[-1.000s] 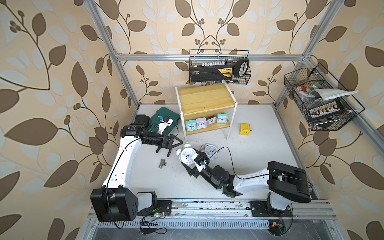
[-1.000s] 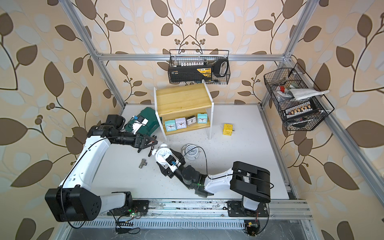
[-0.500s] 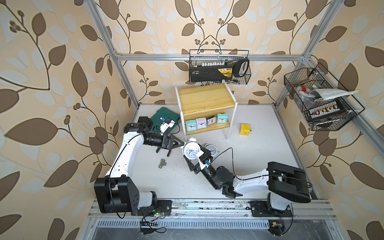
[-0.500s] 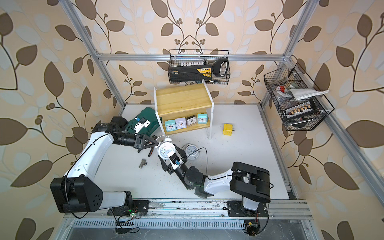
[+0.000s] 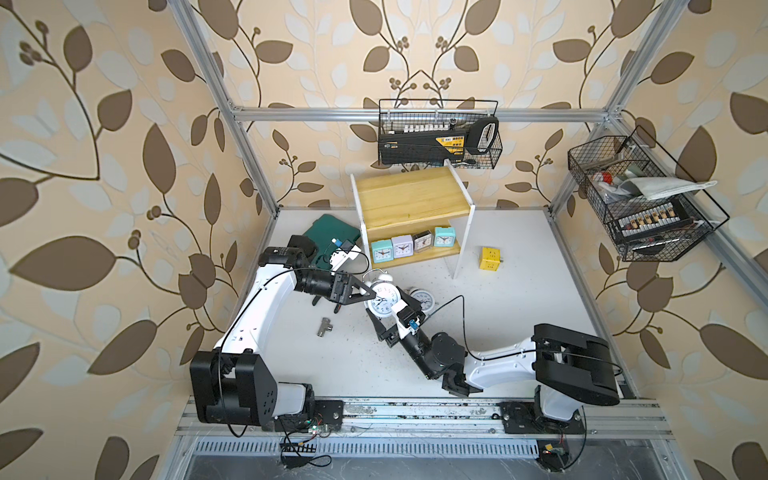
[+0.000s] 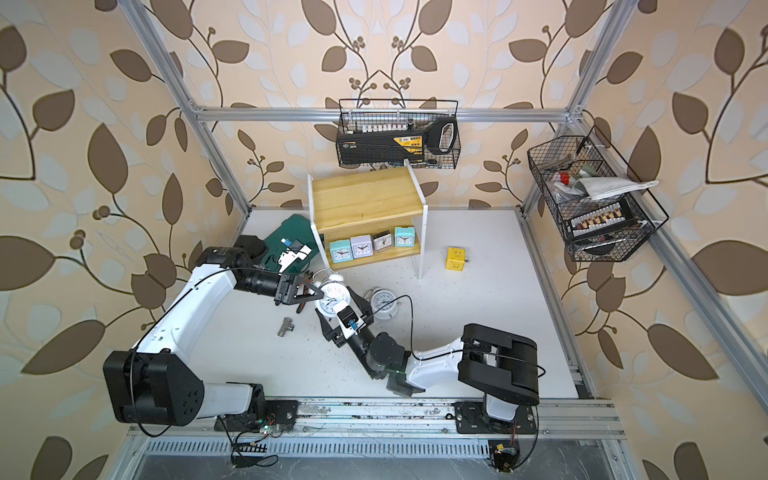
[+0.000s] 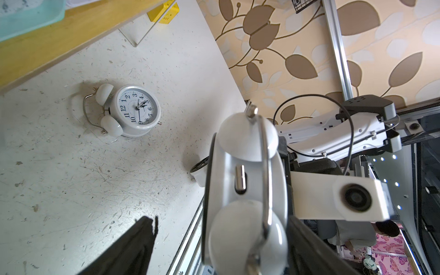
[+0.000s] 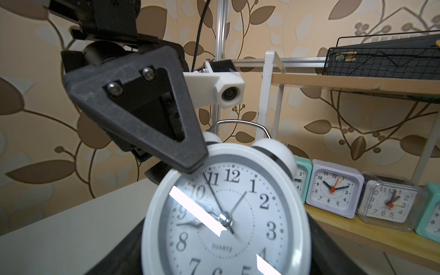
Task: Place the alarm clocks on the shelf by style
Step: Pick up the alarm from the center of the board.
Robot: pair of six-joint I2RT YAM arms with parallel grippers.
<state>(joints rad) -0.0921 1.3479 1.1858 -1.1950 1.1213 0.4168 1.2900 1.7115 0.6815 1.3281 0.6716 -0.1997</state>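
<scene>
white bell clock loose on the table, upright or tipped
Tipped onto its back: the clock shows its dial facing up, bells and feet pointing sideways along the table.

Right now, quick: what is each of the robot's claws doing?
Left gripper: open, jaws either side of the white twin-bell clock, not clamped.
Right gripper: closed, holding the white twin-bell clock.

A robotics lab test cell is shown, not a lived-in room. The white tabletop (image 5: pixel 519 291) is enclosed by an aluminium profile frame (image 5: pixel 311 113), behind which leaf-patterned wallpaper panels (image 5: pixel 104 124) are seen. A left arm (image 5: pixel 257 316) and a right arm (image 5: pixel 498 365) are mounted on a metal rail (image 5: pixel 415 409), with exposed wiring (image 5: pixel 307 436) below it. Domestic touches include the wallpaper and a small wooden shelf (image 5: pixel 409 195).
</scene>
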